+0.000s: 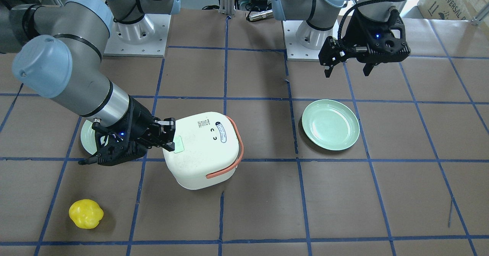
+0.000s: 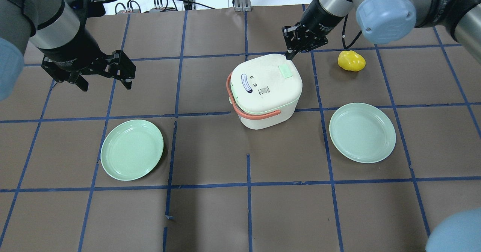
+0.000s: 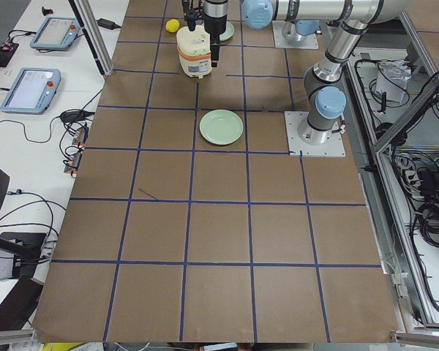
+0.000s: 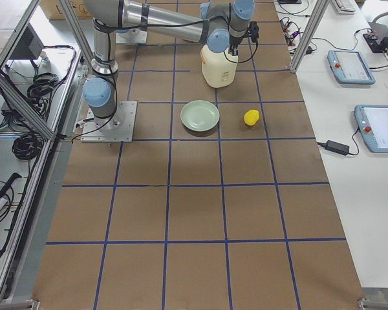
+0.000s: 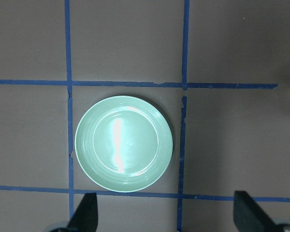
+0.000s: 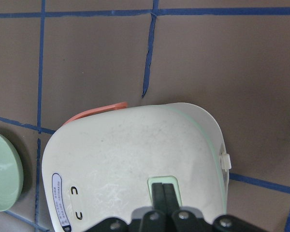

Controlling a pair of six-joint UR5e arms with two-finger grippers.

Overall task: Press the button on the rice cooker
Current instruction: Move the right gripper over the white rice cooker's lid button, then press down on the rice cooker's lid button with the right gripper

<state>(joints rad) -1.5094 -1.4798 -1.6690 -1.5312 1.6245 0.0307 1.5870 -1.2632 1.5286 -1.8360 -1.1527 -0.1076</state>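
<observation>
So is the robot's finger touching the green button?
Cannot tell. The right wrist view shows the shut right gripper over the green button, but nothing shows contact or a gap plainly.

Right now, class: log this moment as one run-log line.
right gripper: shut, tips over button on rice cooker lid | contact: unclear | left gripper: open, above plate

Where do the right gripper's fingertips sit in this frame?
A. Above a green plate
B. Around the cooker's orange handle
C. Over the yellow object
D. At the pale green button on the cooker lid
D. In the right wrist view, the right gripper, jaws shut, has its tips at the green button on top of the rice cooker. Whether they touch it is not certain.
</observation>
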